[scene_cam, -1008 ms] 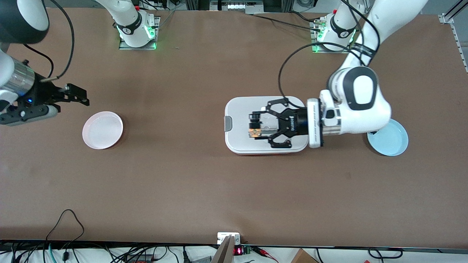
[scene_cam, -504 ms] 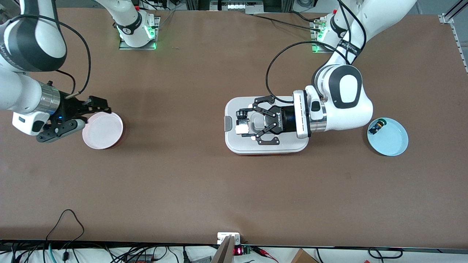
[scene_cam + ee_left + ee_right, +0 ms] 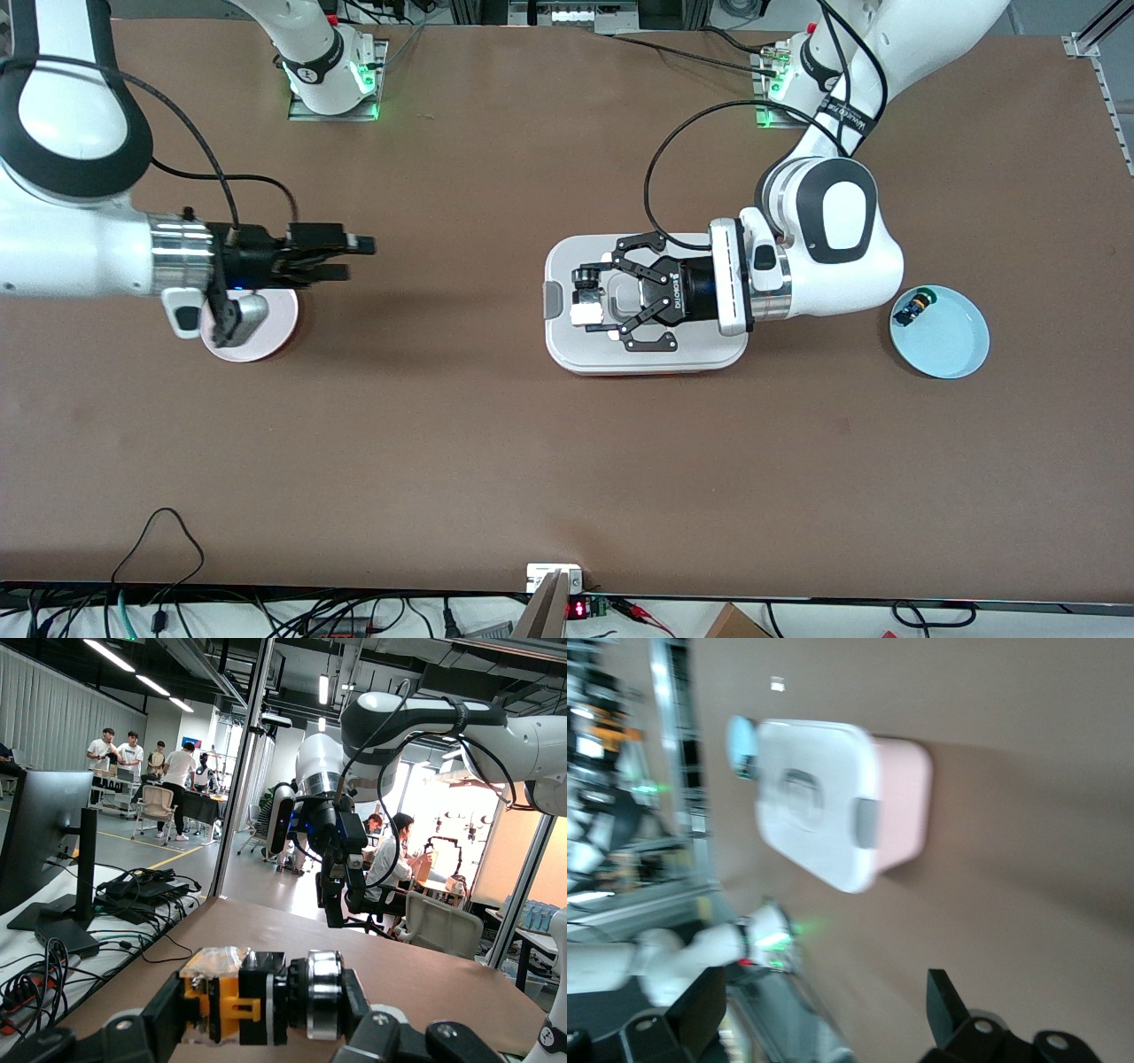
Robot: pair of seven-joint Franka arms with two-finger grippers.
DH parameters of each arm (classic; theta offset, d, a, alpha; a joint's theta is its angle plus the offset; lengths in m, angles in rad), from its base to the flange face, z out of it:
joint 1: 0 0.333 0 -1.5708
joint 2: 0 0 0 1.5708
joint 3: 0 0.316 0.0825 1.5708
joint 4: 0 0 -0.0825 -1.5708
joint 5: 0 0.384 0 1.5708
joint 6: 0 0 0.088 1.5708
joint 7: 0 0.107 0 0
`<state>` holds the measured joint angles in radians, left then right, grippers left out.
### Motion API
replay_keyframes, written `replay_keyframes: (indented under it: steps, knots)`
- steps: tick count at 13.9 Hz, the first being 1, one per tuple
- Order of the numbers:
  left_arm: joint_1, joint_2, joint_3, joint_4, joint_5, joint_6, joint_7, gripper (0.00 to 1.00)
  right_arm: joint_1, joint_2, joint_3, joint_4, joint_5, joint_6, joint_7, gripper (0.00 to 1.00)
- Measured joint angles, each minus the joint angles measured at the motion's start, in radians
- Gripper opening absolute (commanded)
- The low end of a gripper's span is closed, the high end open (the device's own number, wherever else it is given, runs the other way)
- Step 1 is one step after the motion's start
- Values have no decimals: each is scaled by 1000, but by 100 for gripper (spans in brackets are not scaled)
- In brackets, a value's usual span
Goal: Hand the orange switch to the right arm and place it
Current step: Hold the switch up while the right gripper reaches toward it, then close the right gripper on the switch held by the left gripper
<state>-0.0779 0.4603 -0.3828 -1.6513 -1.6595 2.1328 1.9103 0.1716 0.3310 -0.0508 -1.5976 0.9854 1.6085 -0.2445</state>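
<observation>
Your orange switch point(image 3: 232, 997) sits clamped sideways in the left gripper point(image 3: 592, 301), up over the white lidded box point(image 3: 567, 346) at mid-table. The right gripper point(image 3: 353, 255) (fingers parted, nothing between them) hangs over bare tabletop just past the pink plate point(image 3: 266, 341), toward the right arm's end; a blue plate point(image 3: 952, 350) lies toward the left arm's end

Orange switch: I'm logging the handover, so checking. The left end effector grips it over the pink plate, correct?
No. The front view shows the left end effector gripping the orange switch over the white lidded box, not the pink plate. That plate lies toward the right arm's end of the table, with the right end effector over the table beside it.
</observation>
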Motion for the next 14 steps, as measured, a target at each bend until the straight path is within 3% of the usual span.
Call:
replay_keyframes:
  steps: [3,5,10,14]
  knots:
    - [-3,0,0,0,-10,0,1,18,64,71,2,-1,294,90,3,100]
    - [-5,0,-1,0,-10,0,1,18,129,96,4,1,432,199,3,100]
    - [-5,1,-1,0,-15,0,1,18,298,101,7,1,705,466,10,100]
    - [-5,1,-1,0,-18,0,1,18,354,112,7,1,815,555,11,87]
